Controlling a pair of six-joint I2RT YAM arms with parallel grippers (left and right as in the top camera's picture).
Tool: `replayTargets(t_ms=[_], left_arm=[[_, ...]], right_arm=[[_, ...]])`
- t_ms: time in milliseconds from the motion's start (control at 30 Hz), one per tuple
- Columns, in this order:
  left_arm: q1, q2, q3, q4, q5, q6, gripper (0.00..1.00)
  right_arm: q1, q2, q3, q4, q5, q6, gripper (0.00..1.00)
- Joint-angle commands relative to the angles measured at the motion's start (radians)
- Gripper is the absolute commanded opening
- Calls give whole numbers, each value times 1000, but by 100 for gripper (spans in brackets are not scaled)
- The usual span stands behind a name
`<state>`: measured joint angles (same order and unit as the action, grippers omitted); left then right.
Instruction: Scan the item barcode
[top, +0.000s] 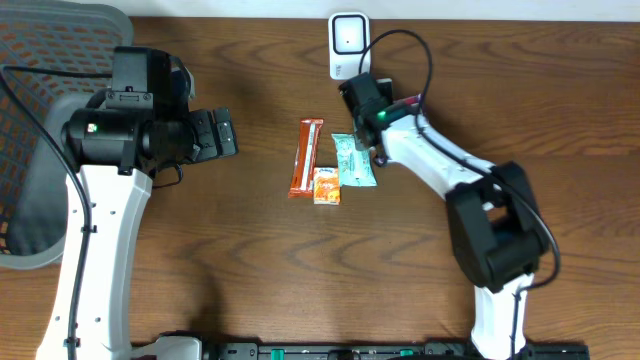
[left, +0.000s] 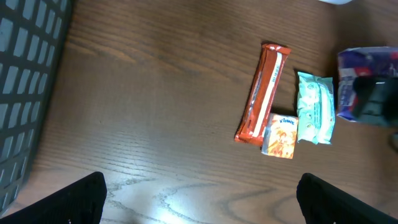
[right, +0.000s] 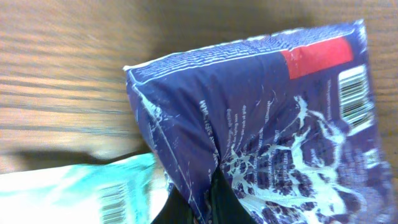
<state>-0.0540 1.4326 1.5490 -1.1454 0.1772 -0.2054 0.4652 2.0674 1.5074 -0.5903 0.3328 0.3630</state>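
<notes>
My right gripper (top: 376, 118) is shut on a fold of a purple-blue packet (right: 267, 118), just in front of the white scanner (top: 347, 45). The packet fills the right wrist view, with its barcode (right: 354, 93) at the right edge and my dark fingertips (right: 217, 199) pinching its lower part. In the left wrist view the same packet (left: 364, 81) shows at the far right, partly behind the gripper. My left gripper (top: 228, 135) hangs open over bare table to the left, its fingers (left: 68, 202) wide apart with nothing between them.
Three other items lie together mid-table: a long orange bar (top: 306, 158), a small orange pack (top: 326, 186) and a teal pack (top: 354, 160) right beside my right gripper. A grey plastic basket stands at the left edge.
</notes>
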Motion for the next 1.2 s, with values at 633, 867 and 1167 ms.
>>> replayTargets(t_ms=[633,867,1167], left_arm=[[3,5,5,-2,-6,3,98],[3,5,5,-2,-6,2,98],[3,5,5,-2,-6,2,98]], right_arm=[[-623,-67,-217,78,-1622,-64,4],[-770,-110,-191,-66,-1308,-84,25],[-764,-261,-98,-312,-886,-178,57]])
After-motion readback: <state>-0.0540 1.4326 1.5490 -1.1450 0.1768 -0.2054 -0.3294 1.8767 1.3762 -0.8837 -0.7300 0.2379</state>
